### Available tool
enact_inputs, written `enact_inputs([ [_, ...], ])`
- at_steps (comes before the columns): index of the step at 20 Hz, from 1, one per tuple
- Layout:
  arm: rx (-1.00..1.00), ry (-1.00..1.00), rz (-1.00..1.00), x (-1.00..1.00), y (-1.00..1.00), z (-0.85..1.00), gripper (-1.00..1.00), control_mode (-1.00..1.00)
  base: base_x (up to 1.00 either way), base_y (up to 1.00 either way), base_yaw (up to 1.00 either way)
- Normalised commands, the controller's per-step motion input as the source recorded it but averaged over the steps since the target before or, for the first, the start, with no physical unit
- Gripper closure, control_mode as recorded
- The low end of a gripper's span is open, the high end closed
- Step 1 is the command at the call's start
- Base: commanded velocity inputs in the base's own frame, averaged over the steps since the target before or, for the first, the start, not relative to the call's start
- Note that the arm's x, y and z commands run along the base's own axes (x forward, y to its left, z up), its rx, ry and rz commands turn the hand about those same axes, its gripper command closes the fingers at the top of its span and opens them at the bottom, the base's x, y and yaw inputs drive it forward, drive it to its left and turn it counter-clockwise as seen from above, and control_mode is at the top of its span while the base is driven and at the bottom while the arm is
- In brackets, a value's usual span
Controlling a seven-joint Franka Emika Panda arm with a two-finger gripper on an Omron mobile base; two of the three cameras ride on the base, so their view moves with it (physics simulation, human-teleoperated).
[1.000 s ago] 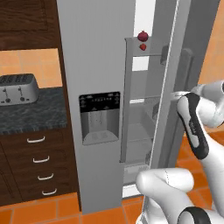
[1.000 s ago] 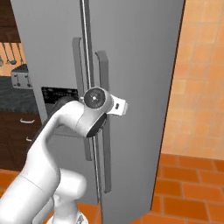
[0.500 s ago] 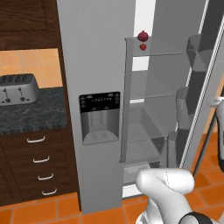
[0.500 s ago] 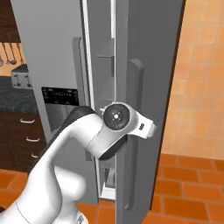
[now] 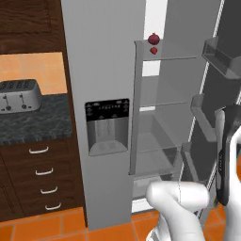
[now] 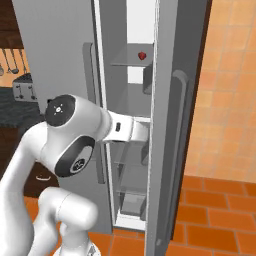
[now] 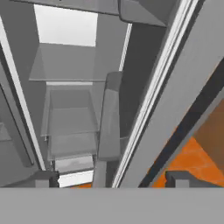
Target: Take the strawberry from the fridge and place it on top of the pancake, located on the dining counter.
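We see the strawberry [image 5: 154,50] on the top glass shelf [image 5: 167,56] of the fridge [image 5: 101,70], a tiny red berry close to the shelf's middle; from the right base camera it [image 6: 143,55] shows through the gap of the open right door [image 6: 172,125]. Just above it in the left base view sits a larger dark maroon fruit [image 5: 153,38]. Below, further glass shelves are bare, and the door bins [image 5: 221,56] hang on the inside of the swung-out door.

The gripper [image 7: 113,178] stands well below the berry, at about the middle shelves, right by the edge of the open door. Its two fingertips [image 7: 43,178] are set wide apart with nothing between them. In the hand view the door's edge and a vertical grey bar [image 7: 109,118] stand straight ahead.

To the left of the fridge, a toaster [image 5: 18,95] rests on a dark speckled counter [image 5: 33,123] above wooden drawers [image 5: 40,176]. The floor [image 6: 215,210] is orange tile.
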Motion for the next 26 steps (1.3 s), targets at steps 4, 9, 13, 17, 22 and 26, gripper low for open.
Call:
enact_inputs([
  [4, -0.64, 0.44, 0.00, 0.70, 0.50, -0.28, -1.00, -1.00, 0.00, 0.00, 0.00],
  [9, -0.62, 0.49, 0.00, 0.64, 0.01, -0.38, -1.00, -1.00, 0.00, 0.00, 0.00],
  [13, -0.43, 0.27, 0.00, 0.36, 0.00, -1.00, -1.00, -1.00, 0.00, 0.00, 0.00],
  [17, -0.31, 0.28, -0.03, 0.70, -0.07, -0.80, -1.00, -1.00, 0.00, 0.00, 0.00],
  [22, -0.04, 0.18, -0.10, 0.92, -0.30, -0.44, -1.00, -1.00, 0.00, 0.00, 0.00],
  [26, -0.02, 0.15, -0.12, 0.69, -0.45, -0.42, -1.00, -1.00, 0.00, 0.00, 0.00],
])
